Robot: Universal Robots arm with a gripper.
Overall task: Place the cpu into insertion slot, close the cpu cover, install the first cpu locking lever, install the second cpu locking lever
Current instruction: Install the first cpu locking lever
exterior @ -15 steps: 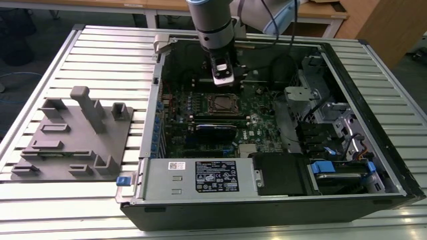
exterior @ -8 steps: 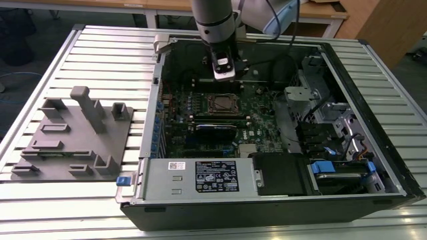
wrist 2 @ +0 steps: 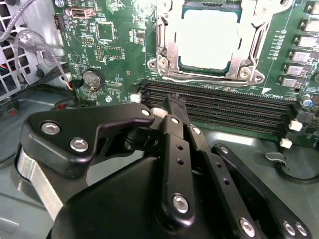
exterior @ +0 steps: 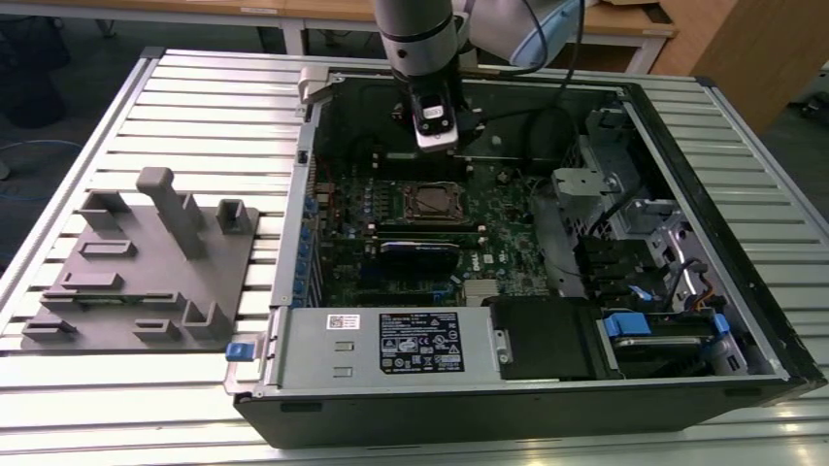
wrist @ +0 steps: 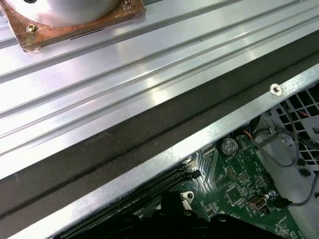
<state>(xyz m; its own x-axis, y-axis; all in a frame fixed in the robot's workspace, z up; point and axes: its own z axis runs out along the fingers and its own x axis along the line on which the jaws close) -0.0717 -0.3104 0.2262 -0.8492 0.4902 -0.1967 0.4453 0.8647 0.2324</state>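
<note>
Gripper poised above the socket, cpu already seated.

In the second wrist view we see the cpu (wrist 2: 207,40) lying flat inside the insertion slot (wrist 2: 167,50), its pale metal face framed by the cpu cover (wrist 2: 249,37), which looks lowered around it. Our gripper (wrist 2: 175,102) hangs just beside the slot, over the long black memory slots (wrist 2: 224,107), its black fingers (wrist 2: 177,124) pressed together with nothing between them. In the exterior view, the gripper (exterior: 433,146) sits above the slot (exterior: 429,202) inside the open computer case (exterior: 725,320); a grey fixture tray (exterior: 130,282) lies well apart from the slot.
</note>
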